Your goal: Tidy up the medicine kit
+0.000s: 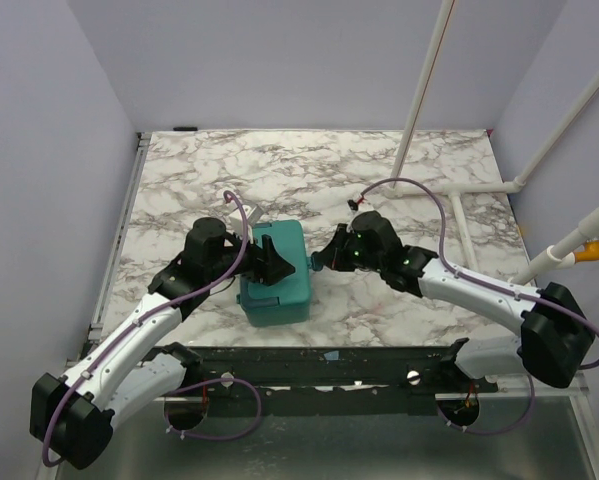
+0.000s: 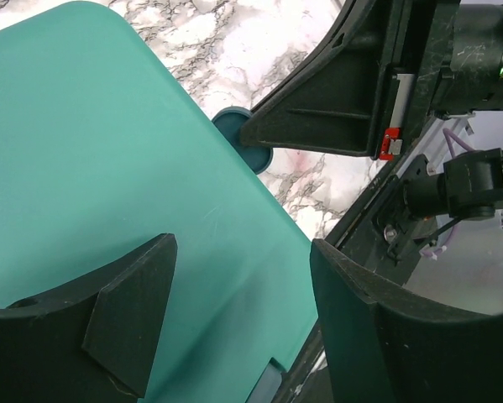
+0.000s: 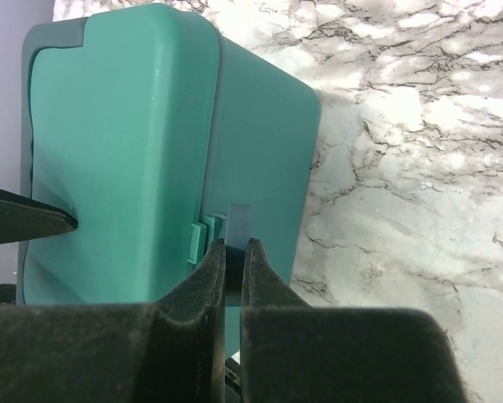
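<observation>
The teal-green medicine kit (image 1: 279, 280) sits lid shut on the marble table, between my two arms. My left gripper (image 1: 269, 262) hovers open over the lid (image 2: 108, 151); its fingers (image 2: 133, 311) straddle the lid's near part without touching it. My right gripper (image 1: 321, 262) is at the kit's right side and is shut on a small grey-blue latch tab (image 3: 239, 220) that sticks out from the kit's side wall (image 3: 259, 143). In the left wrist view the right gripper's fingers (image 2: 335, 109) meet the kit's edge at a dark teal tab (image 2: 233, 124).
White pipes (image 1: 459, 215) lie on the table at the right and rise along the back wall. A dark metal rail (image 1: 329, 365) runs along the near edge between the arm bases. Grey walls close in left, back and right.
</observation>
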Robot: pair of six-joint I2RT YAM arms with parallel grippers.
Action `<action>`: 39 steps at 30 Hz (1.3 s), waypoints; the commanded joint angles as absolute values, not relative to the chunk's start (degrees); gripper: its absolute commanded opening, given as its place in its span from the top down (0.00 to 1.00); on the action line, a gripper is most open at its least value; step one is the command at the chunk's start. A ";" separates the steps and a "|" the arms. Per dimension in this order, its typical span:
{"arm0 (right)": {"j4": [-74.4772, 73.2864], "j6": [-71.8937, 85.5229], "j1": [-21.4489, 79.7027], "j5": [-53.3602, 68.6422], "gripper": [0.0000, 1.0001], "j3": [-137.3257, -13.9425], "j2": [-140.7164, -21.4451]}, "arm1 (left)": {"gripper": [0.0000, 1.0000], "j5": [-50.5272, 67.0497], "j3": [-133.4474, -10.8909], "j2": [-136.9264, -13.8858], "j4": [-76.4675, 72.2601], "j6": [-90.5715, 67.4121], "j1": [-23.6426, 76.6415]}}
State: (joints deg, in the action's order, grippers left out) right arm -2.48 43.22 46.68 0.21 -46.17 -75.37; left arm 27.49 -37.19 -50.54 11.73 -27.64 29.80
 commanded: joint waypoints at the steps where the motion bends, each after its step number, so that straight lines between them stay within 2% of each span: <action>1: -2.54 39.35 46.93 4.20 0.99 -51.24 -75.71 | 0.33 26.11 -36.08 -52.25 18.68 -27.33 30.50; 6: -5.57 37.37 47.28 4.89 0.92 -54.33 -77.47 | 0.33 25.94 -36.13 -52.43 19.03 -27.40 30.53; 21: -4.41 38.14 48.35 7.10 0.88 -55.46 -78.51 | 0.34 25.45 -36.18 -52.21 19.42 -27.24 30.82; 39: -1.27 39.80 48.96 9.67 0.74 -54.55 -78.38 | 0.34 25.40 -36.21 -52.49 19.51 -27.07 30.94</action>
State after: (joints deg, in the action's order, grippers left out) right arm -7.35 38.50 47.22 3.16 -52.71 -78.54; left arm 26.98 -37.47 -50.96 11.86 -27.64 30.50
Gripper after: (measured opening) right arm 0.248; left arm 0.656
